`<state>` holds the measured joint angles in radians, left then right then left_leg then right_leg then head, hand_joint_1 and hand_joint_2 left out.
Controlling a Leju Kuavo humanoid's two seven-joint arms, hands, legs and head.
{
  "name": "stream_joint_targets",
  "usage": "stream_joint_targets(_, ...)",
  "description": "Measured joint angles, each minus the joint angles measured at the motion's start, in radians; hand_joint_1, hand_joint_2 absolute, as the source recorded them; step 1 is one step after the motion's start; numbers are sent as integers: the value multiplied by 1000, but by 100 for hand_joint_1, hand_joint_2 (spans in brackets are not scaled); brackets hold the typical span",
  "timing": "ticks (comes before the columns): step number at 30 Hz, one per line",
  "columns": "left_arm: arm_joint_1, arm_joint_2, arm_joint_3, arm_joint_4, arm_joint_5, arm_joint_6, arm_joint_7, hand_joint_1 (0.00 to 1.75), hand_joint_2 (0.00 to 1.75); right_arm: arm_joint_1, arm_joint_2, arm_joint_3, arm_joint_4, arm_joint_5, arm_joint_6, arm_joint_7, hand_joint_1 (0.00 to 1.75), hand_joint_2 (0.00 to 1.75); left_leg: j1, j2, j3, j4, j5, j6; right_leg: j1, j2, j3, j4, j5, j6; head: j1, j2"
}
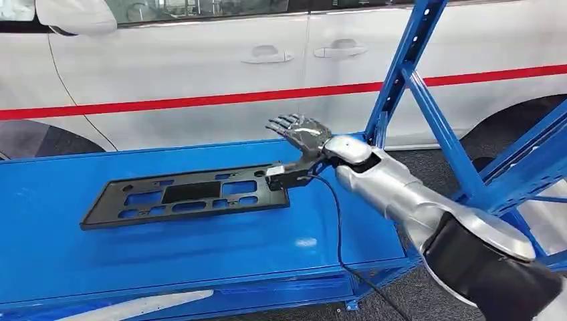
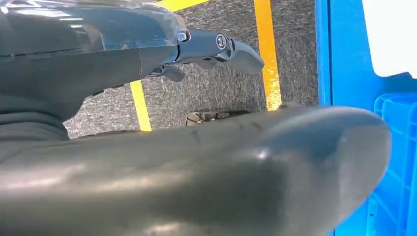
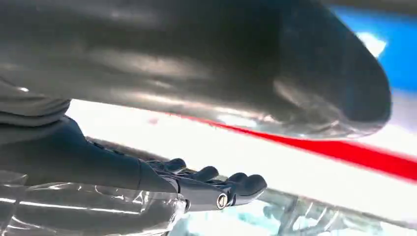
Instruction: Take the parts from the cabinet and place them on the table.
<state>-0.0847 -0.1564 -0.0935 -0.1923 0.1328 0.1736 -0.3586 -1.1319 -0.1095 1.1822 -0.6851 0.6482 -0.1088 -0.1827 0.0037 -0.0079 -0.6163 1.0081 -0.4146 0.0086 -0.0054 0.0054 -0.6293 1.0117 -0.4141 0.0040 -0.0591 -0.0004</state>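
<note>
A flat black plastic frame part [image 1: 184, 197] with several cut-outs lies on the blue table [image 1: 200, 257], left of centre. My right hand [image 1: 302, 132] hovers just above and beyond the part's right end, with its fingers spread and nothing in them. In the right wrist view the same hand [image 3: 211, 184] shows straight dark fingers [image 3: 246, 184] held apart from the thick thumb [image 3: 295, 69]. My left hand [image 2: 216, 46] hangs over the floor, its fingers stretched out and holding nothing.
A white car [image 1: 200, 60] with a red stripe stands close behind the table. Blue rack posts [image 1: 428, 100] rise at the right. A black cable [image 1: 339, 227] runs from my right wrist over the table's front edge. Yellow floor lines [image 2: 268, 49] and a blue crate [image 2: 393, 162] lie below my left hand.
</note>
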Motion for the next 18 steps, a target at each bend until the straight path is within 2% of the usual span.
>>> stream_joint_targets(7,0,-2,1,0,0,0,1,0,0,-49,-9,-5,-4,-37,16,-8,0,0,0,0,0,0,0,0,0,0,0,0,0,0,0,0)
stream_joint_targets(18,0,-2,1,0,-7,-12,2,0,0,-22,-25,-3,-4,-44,-19,-6,0,0,0,0,0,0,0,0,-1,0,0,0,0,0,0,0)
